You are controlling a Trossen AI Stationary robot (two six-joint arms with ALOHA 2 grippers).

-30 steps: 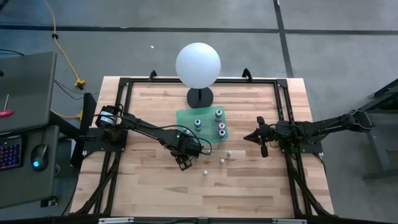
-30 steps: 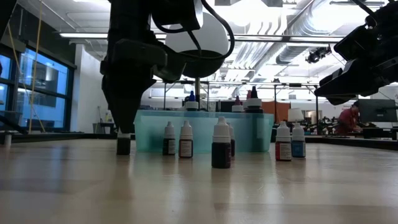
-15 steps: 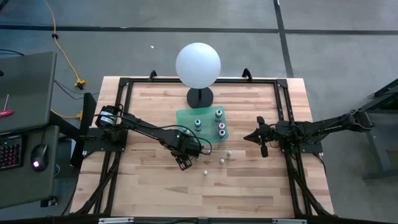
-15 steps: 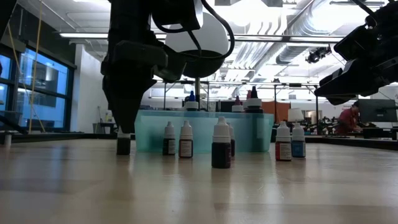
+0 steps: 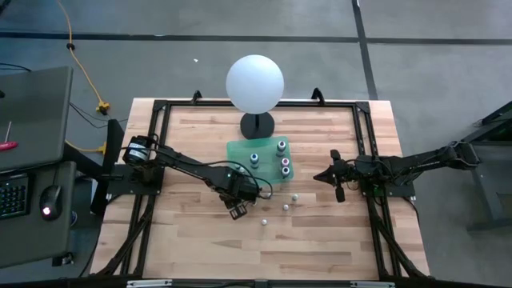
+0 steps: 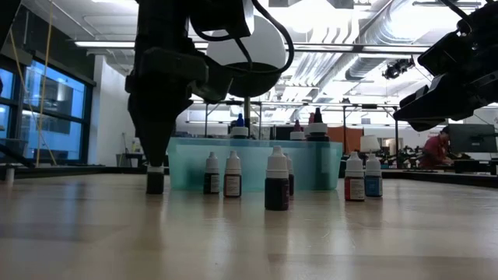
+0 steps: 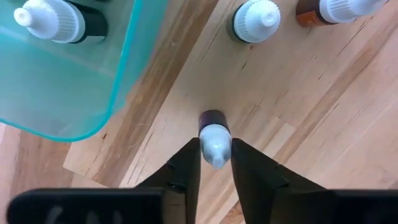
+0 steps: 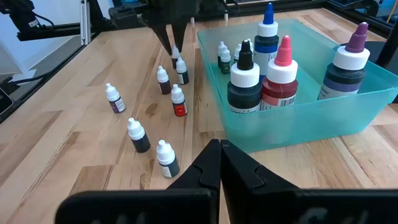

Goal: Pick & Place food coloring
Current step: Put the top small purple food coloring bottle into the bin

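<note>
One small bottle (image 7: 214, 134) pinched in left tool (image 7: 215, 163), near bin (image 7: 93, 93) corner; right tool (image 8: 220, 163) closed, empty.

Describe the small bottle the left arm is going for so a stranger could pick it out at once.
Start at the translucent teal plastic bin mid-table. Just off its corner, on the bare wood, stands a tiny dark bottle with a white dropper cap. Unlike its neighbours, it sits between the fingers of the left gripper.

We see a white sphere (image 5: 254, 83) at twelve o'clock, and a keyboard (image 5: 12, 195) and mouse (image 5: 50, 197) at nine.
</note>
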